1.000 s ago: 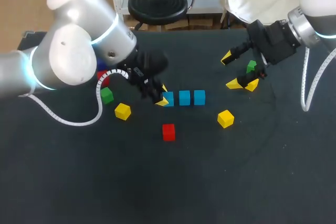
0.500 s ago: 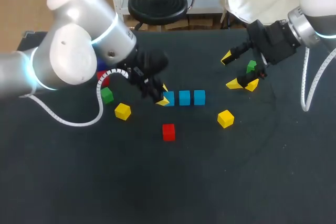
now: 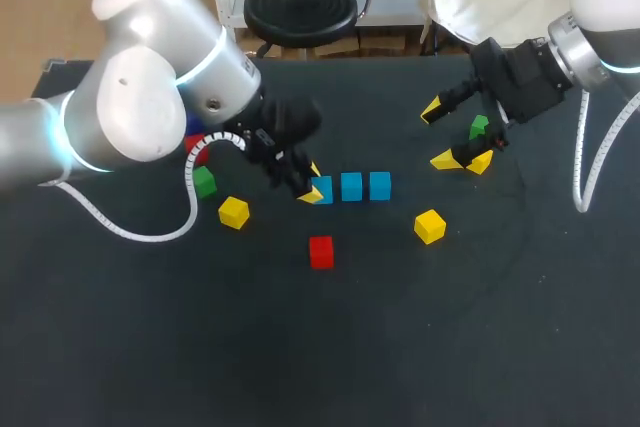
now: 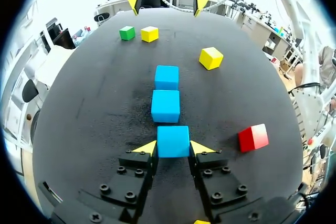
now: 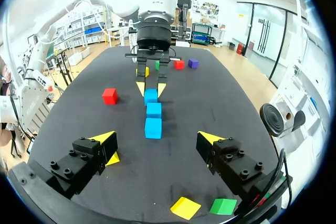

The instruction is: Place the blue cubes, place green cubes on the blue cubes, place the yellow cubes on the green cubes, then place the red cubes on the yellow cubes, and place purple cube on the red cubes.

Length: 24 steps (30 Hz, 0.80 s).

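Note:
Three blue cubes lie in a row mid-table. My left gripper (image 3: 311, 182) is shut on the leftmost blue cube (image 3: 321, 188); in the left wrist view its yellow tips touch both sides of that cube (image 4: 173, 141), which rests on the table. The other two blue cubes (image 3: 351, 186) (image 3: 380, 185) line up ahead of it. My right gripper (image 3: 437, 135) hangs open at the back right, with a green cube (image 3: 480, 127) and a yellow cube (image 3: 482, 161) beneath it. Its wide-open fingers (image 5: 107, 140) hold nothing.
A red cube (image 3: 321, 251) and a yellow cube (image 3: 430, 226) lie in front of the row. At the left are a yellow cube (image 3: 233, 212), a green cube (image 3: 204, 182) and a half-hidden red cube (image 3: 195, 144). A purple cube (image 5: 193, 63) sits behind my left arm.

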{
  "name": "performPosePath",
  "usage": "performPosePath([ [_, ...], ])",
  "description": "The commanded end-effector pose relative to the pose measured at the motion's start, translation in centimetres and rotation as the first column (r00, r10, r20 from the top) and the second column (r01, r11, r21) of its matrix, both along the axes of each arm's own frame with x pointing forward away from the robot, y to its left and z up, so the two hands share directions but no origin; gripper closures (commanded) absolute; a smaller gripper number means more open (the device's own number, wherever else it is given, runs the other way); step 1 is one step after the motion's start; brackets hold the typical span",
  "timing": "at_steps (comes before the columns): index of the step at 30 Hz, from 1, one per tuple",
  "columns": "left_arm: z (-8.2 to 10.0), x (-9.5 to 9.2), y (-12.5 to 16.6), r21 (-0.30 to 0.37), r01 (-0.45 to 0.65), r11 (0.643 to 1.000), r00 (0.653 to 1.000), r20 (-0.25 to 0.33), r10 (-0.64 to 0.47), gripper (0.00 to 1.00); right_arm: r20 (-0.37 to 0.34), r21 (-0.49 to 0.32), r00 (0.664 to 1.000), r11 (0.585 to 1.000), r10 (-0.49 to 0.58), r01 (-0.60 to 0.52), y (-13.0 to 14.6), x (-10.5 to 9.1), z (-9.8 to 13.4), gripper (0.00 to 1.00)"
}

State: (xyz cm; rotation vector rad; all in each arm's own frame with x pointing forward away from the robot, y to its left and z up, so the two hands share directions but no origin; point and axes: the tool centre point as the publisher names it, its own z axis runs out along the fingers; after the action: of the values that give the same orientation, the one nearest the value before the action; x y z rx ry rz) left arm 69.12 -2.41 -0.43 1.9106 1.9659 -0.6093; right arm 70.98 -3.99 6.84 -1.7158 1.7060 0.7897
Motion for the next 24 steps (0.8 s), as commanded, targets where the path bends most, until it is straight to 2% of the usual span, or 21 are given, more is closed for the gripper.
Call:
performPosePath([
  [1,0.09,0.40,-0.14,-0.002,0.007,1.000,1.000,0.001,-0.007,1.00,0.000,0.000,1.000,1.000,0.000,0.000,0.02,0.00,-0.01,0.00],
  [15,-0.71,0.46,-0.40,0.002,0.014,1.000,1.000,-0.007,-0.014,1.00,0.000,0.000,1.000,1.000,0.000,0.000,0.02,0.00,-0.01,0.00],
  [24,-0.29,1.24,-0.20,0.006,0.009,1.000,1.000,0.010,-0.009,1.00,0.000,0.000,1.000,1.000,0.000,0.000,0.02,0.00,-0.01,0.00],
])
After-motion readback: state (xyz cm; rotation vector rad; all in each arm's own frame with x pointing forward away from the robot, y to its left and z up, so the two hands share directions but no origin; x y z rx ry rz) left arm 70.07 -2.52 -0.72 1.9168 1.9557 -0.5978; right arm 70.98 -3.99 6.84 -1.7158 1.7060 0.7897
